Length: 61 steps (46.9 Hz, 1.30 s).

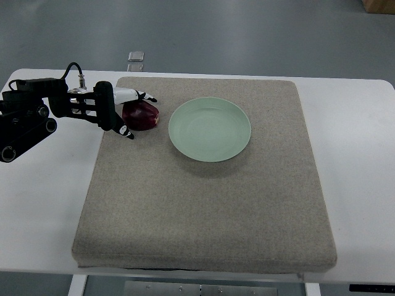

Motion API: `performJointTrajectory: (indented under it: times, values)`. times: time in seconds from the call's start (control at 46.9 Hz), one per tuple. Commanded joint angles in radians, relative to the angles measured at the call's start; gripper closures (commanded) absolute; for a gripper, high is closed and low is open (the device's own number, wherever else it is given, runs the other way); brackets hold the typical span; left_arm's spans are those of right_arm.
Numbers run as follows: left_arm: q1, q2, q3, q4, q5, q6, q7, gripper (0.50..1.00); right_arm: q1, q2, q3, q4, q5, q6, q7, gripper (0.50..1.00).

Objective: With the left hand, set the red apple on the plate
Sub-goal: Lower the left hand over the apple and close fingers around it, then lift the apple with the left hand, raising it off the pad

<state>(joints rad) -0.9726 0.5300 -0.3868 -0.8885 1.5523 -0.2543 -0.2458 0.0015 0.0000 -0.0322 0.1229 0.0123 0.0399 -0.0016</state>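
The left hand (126, 111) has its fingers (145, 97) spread around the red apple (141, 116), lying beside the plate (210, 129).

This looks like a robotics lab or test room, not a home. A plain white bench (358, 154) stands on a bare grey floor (247, 37), with a coarse beige mat (210, 209) laid out as a staged work area. A black robot arm (31, 120) with exposed cabling reaches in, and a cardboard box corner (378, 5) sits far back.
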Motion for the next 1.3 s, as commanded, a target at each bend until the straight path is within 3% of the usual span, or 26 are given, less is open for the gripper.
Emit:
performJointTrajectory:
  times: [0.0, 0.213, 0.32, 0.491, 0.661, 0.725, 1.045, 1.28]
  values:
    - [-0.005, 0.001, -0.009, 0.0, -0.001, 0.0, -0.001, 0.544, 0.0, 0.0, 0.0, 0.001, 0.0, 0.0, 0.0, 0.57]
    - [-0.014, -0.001, -0.015, -0.003, -0.005, 0.0, -0.001, 0.544, 0.0, 0.0, 0.0, 0.0, 0.0, 0.0, 0.0, 0.568]
    - [-0.014, 0.001, -0.015, -0.006, -0.005, 0.0, -0.001, 0.57, 0.0, 0.0, 0.0, 0.0, 0.0, 0.0, 0.0, 0.568]
    - [-0.009, 0.001, -0.01, -0.007, 0.015, 0.0, -0.001, 0.694, 0.0, 0.0, 0.0, 0.0, 0.0, 0.0, 0.0, 0.568]
    - [-0.009, 0.004, -0.012, -0.007, 0.06, 0.0, -0.001, 0.9, 0.0, 0.0, 0.0, 0.0, 0.0, 0.0, 0.0, 0.568]
    - [-0.011, 0.007, -0.012, -0.007, 0.06, 0.0, -0.001, 1.0, 0.0, 0.0, 0.0, 0.0, 0.0, 0.0, 0.0, 0.568]
    - [-0.083, 0.044, -0.023, -0.013, 0.051, -0.002, -0.001, 1.0, 0.0, 0.0, 0.0, 0.0, 0.0, 0.0, 0.0, 0.568]
    - [-0.146, 0.082, -0.156, -0.056, 0.041, -0.02, 0.003, 1.0, 0.0, 0.0, 0.0, 0.0, 0.0, 0.0, 0.0, 0.568]
